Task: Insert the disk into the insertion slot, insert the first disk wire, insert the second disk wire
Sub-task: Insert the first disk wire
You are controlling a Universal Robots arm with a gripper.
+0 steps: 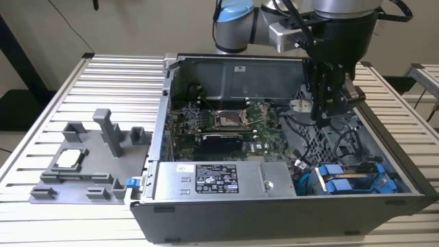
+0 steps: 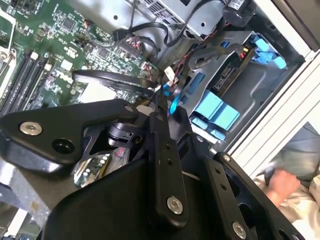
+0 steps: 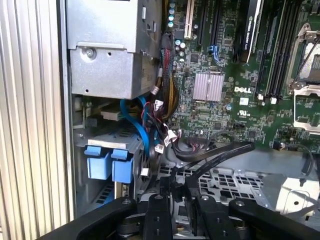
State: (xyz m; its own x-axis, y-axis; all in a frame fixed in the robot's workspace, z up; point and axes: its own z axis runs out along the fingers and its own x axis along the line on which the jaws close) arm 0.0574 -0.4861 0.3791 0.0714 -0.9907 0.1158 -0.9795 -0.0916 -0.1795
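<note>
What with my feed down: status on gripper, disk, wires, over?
Gripper at case opening, above perforated cage. One disk in blue-tabbed drive cage. Black cables crowd gripper.

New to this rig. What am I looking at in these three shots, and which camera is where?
One robot arm reaches over an open PC case that sits on a slatted metal table. The exterior view comes from a camera off the arm. Both wrist views come from cameras riding on the arm, looking past the end effector into the case. On the exterior view's left, a grey fixture lies beside the case. Inside are the motherboard and the power supply. In the first wrist view, a drive cage shows blue tabs, with wires next to it. Whether the end effector holds anything, I cannot tell.
</note>
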